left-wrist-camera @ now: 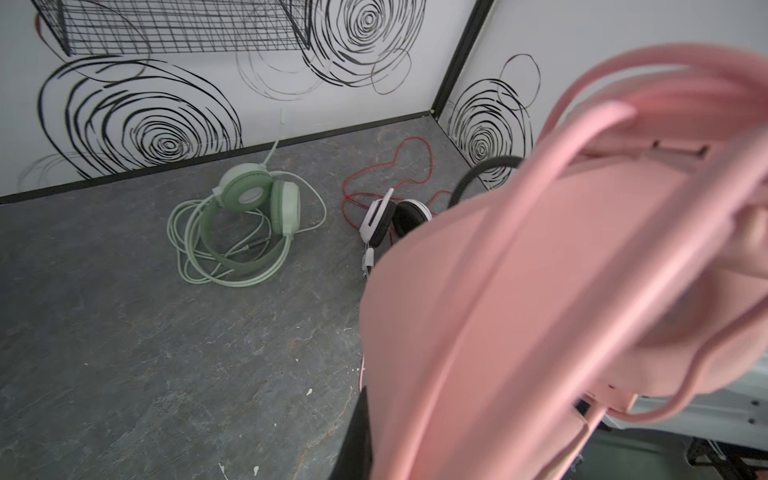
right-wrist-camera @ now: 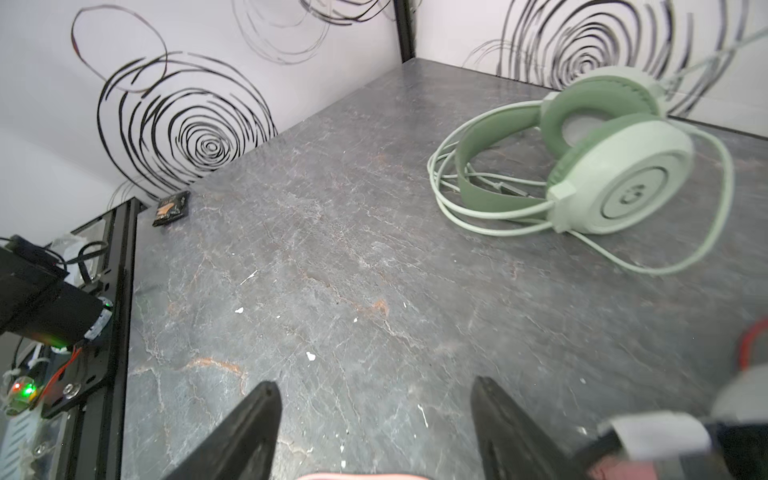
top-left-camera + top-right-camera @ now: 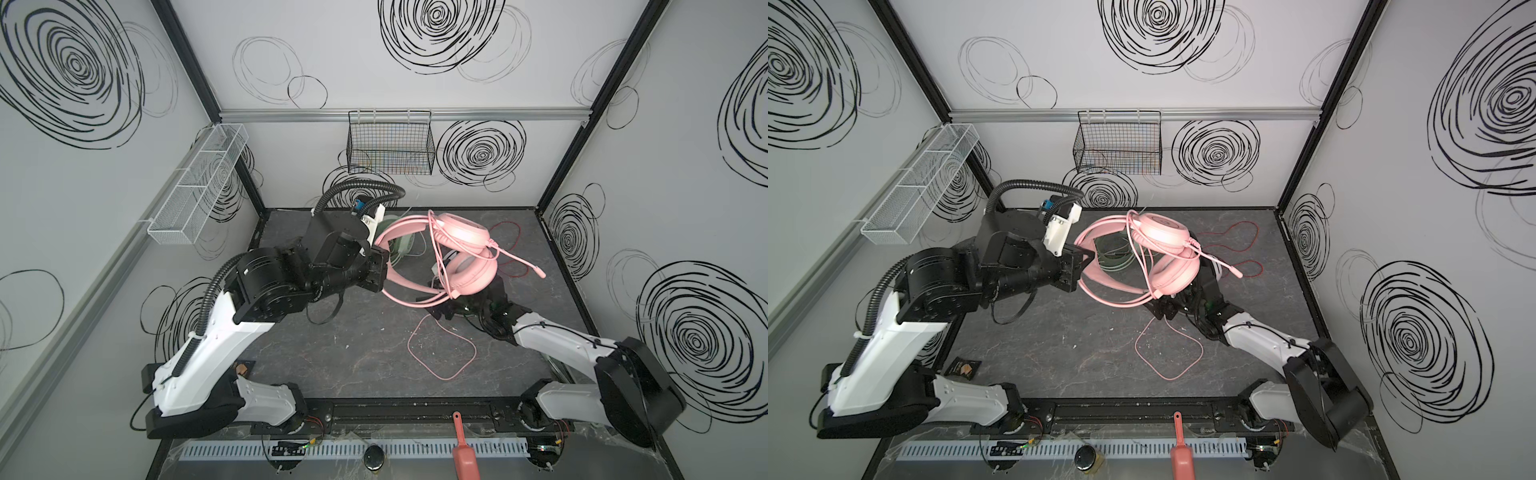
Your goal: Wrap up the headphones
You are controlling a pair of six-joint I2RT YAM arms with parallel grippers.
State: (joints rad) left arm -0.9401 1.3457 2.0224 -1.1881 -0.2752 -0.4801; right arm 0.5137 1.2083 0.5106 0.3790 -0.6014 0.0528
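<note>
pink headset was held above the desk by its band in the clamped left pincer. pink cable was partly wound, one loop left on the desk. right pincer was spread, empty. green headset looked coiled; white headset was left unwrapped.

Both top views look steeply down from above the front of the walled table, nearly alike. The left wrist camera peers past the pink headset, pressed close; the right wrist camera skims low over the tabletop. Both wrist views catch the green headset.
</note>
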